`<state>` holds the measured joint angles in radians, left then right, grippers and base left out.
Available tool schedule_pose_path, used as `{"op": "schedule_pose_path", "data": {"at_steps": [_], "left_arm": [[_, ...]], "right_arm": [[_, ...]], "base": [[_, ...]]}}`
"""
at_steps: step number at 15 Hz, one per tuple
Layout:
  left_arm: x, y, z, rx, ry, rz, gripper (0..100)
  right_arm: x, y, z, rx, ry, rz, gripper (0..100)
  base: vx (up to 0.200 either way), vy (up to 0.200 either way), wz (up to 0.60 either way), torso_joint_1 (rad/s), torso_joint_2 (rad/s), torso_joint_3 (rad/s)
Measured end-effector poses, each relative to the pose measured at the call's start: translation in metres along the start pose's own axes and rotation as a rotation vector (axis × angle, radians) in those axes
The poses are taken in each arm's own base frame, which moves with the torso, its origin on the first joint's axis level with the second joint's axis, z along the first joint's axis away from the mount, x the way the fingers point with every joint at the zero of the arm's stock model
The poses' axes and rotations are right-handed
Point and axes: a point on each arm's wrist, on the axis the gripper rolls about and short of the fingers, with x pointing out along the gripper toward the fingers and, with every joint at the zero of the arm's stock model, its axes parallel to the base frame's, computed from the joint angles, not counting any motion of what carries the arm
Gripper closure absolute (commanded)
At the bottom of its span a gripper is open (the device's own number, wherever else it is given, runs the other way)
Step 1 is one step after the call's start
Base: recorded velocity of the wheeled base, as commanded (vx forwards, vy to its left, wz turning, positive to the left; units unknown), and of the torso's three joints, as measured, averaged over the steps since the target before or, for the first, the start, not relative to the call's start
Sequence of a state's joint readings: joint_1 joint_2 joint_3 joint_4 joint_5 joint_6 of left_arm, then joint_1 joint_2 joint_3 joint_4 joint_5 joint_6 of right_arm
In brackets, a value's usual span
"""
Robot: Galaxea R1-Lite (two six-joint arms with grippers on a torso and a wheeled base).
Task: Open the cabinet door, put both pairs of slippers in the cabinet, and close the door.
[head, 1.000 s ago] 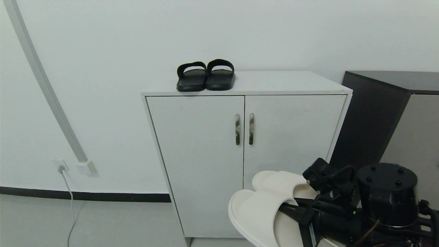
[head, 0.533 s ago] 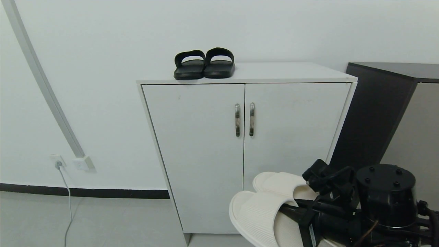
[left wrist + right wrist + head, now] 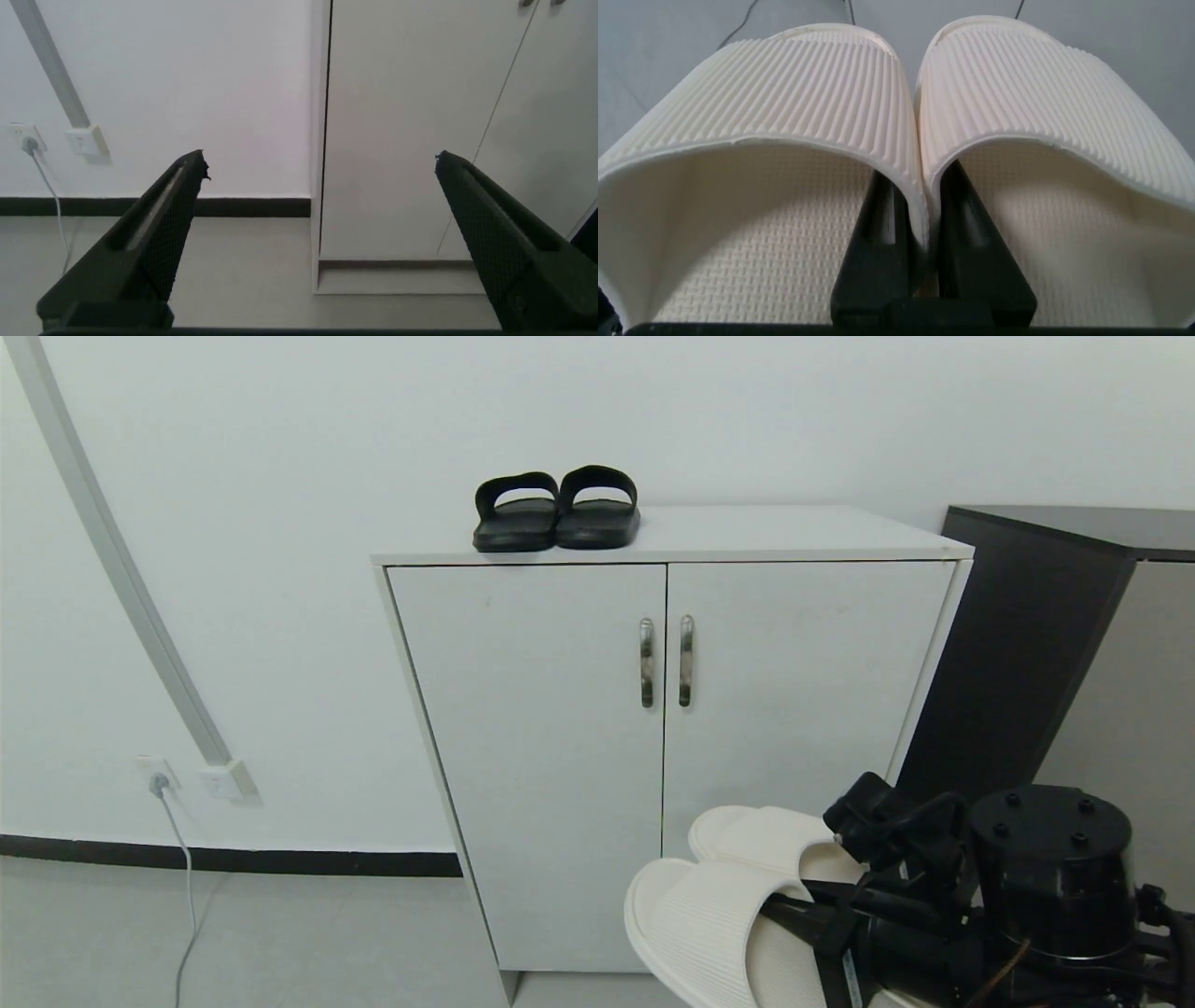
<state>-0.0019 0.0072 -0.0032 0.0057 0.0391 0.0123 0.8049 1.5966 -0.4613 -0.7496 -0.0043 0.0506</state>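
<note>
A white two-door cabinet (image 3: 560, 756) stands against the wall, both doors closed, with two metal handles (image 3: 646, 663) at the centre seam. A pair of black slippers (image 3: 556, 511) rests on its top at the left. My right gripper (image 3: 803, 919) is low in front of the right door, shut on a pair of cream ribbed slippers (image 3: 719, 896), its fingers pinching the two inner straps together (image 3: 915, 187). My left gripper (image 3: 318, 233) is open with nothing between its fingers, facing the cabinet's lower left corner (image 3: 322, 271).
A dark cabinet (image 3: 1046, 644) stands right of the white one. A wall socket with a cable (image 3: 157, 775) and a slanted grey conduit (image 3: 103, 551) are on the wall to the left. Open grey floor (image 3: 233, 943) lies left of the cabinet.
The head view shifted a second ago, so the cabinet sits higher in the picture; since half a second ago nothing has moved. The right gripper keeps hold of the cream slippers.
</note>
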Motion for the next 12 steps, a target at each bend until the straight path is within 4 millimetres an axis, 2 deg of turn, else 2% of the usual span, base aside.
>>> {"op": "schedule_pose_path", "data": {"at_steps": [2,4,6,12], "left_arm": [[0.0,0.0,0.007,0.003,-0.003,-0.005,0],[0.0,0.0,0.025,-0.017,-0.008,-0.035,0],[0.008,-0.002,0.042,-0.031,0.046,-0.109,0],[0.067,-0.011,0.084,-0.062,0.156,-0.406,0]], "right_arm": [[0.0,0.0,-0.001,-0.002,0.005,0.001,100],[0.0,0.0,-0.001,-0.003,0.002,0.0,100],[-0.001,0.0,-0.003,-0.013,-0.003,-0.001,100],[0.001,0.0,-0.007,-0.016,0.016,-0.001,100]], "base": [[0.0,0.0,0.0,-0.017,0.09,0.085],[0.0,0.0,0.0,0.0,0.0,0.0],[0.0,0.0,0.0,0.0,0.0,0.0],[0.0,0.0,0.0,0.0,0.0,0.0]]}}
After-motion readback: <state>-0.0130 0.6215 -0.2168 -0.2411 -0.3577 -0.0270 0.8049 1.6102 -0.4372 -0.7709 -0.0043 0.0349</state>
